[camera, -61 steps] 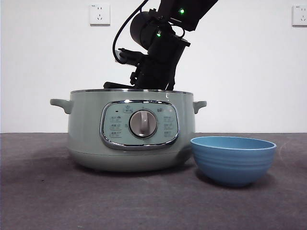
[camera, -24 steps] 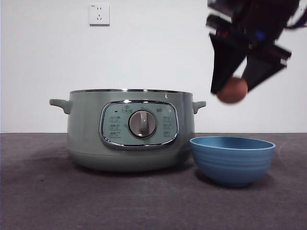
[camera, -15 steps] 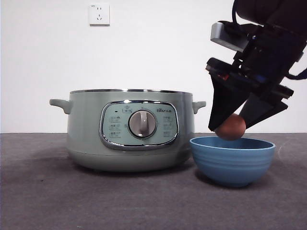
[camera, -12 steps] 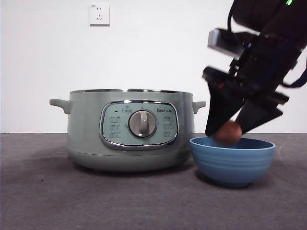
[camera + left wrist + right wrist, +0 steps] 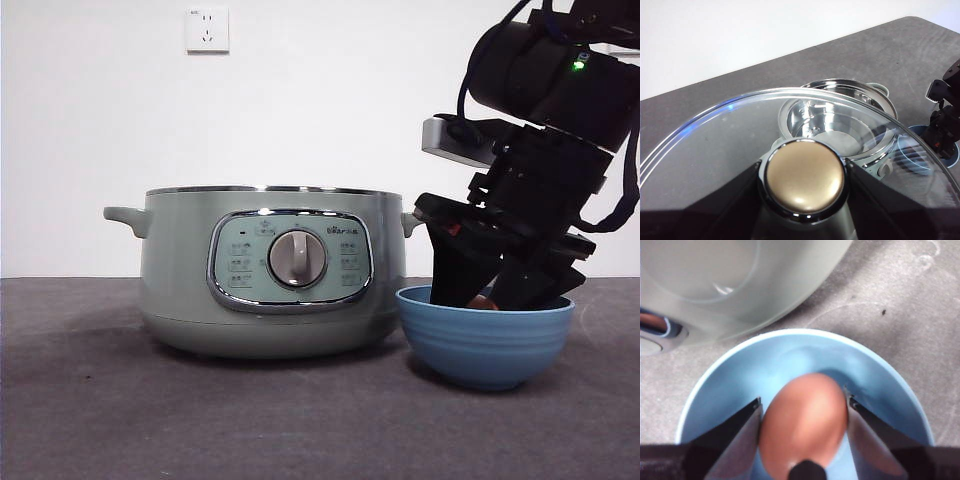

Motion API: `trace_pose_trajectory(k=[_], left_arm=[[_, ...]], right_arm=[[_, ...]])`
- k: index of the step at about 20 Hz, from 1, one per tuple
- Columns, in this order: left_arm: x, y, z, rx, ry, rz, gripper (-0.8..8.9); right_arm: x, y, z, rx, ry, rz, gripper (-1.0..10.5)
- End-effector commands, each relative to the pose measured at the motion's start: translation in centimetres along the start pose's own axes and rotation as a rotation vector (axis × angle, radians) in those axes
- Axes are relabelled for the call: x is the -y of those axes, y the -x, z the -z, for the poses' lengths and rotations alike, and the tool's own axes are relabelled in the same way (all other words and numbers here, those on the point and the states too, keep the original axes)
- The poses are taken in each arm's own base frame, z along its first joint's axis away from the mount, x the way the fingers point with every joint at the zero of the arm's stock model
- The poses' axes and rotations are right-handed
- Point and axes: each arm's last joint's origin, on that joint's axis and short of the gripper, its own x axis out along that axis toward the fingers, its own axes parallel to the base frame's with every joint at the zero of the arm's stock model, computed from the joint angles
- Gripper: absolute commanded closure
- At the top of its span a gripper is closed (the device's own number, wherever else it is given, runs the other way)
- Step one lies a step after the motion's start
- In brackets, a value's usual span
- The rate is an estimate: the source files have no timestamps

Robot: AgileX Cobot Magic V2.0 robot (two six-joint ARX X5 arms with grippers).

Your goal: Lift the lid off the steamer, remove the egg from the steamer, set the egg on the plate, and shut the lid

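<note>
Steamer [image 5: 272, 270] sits on the grey bench [image 5: 200, 420], uncovered; its steel inner pot shows bare in the left wrist view. Plate [image 5: 485, 335], the deep blue bowl, stands just beside it at 3 o'clock, close to touching.

Lid [image 5: 715, 150] is held up off the steamer by the left gripper [image 5: 805, 175], jaws closed on either side of the knob [image 5: 805, 176]. Risk: the glass is wide and the grip is only at the knob; any tilt could swing the rim into the steamer's edge when it goes back on.

Right gripper [image 5: 805, 440] is down inside the plate, jaws closed around the brown egg [image 5: 804, 425], which hangs low over the bowl's bottom; whether it touches cannot be told.

Likely trouble, judging from here:
- Opening while the egg is above the floor: a short drop, possible crack.
- Pressing lower: shell pinched against the bowl.
- Jaws spreading into the plate's wall, nudging it against the steamer.
- Egg rolling once freed; the deep wall should contain it.
</note>
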Motion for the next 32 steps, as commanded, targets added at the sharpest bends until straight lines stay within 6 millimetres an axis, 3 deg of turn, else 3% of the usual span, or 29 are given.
trace_pose_trajectory(k=[1, 8, 12, 18, 21, 24, 28, 32], left_arm=[[0.0, 0.5, -0.6, 0.068, -0.005, -0.002, 8.22], [0.0, 0.5, -0.5, 0.067, -0.005, -0.002, 8.22], [0.0, 0.5, -0.6, 0.068, -0.005, -0.002, 8.22], [0.0, 0.3, -0.6, 0.063, -0.005, -0.002, 8.22], [0.0, -0.2, -0.9, 0.063, -0.006, 0.0, 8.22], [0.3, -1.9, -1.8, 0.073, -0.008, 0.078, 8.22], [0.8, -5.8, -3.5, 0.095, -0.016, 0.162, 8.22], [1.3, -11.6, -4.7, 0.082, -0.018, 0.226, 8.22]], right_arm=[[0.0, -0.4, 0.3, -0.02, 0.002, -0.002, 9.6], [-0.5, -1.4, 0.6, -0.055, 0.016, -0.013, 9.3], [-0.6, -1.2, 0.6, -0.05, 0.02, -0.016, 5.4], [-1.0, 1.1, -0.3, 0.04, 0.034, -0.016, 5.0], [-1.5, 4.1, -0.9, 0.147, 0.049, -0.016, 5.0], [-2.1, 9.0, -0.9, 0.288, 0.061, -0.018, 5.0], [-3.0, 15.0, 0.7, 0.443, 0.071, -0.018, 5.0], [-3.6, 19.9, 3.3, 0.583, 0.045, -0.033, 5.0]])
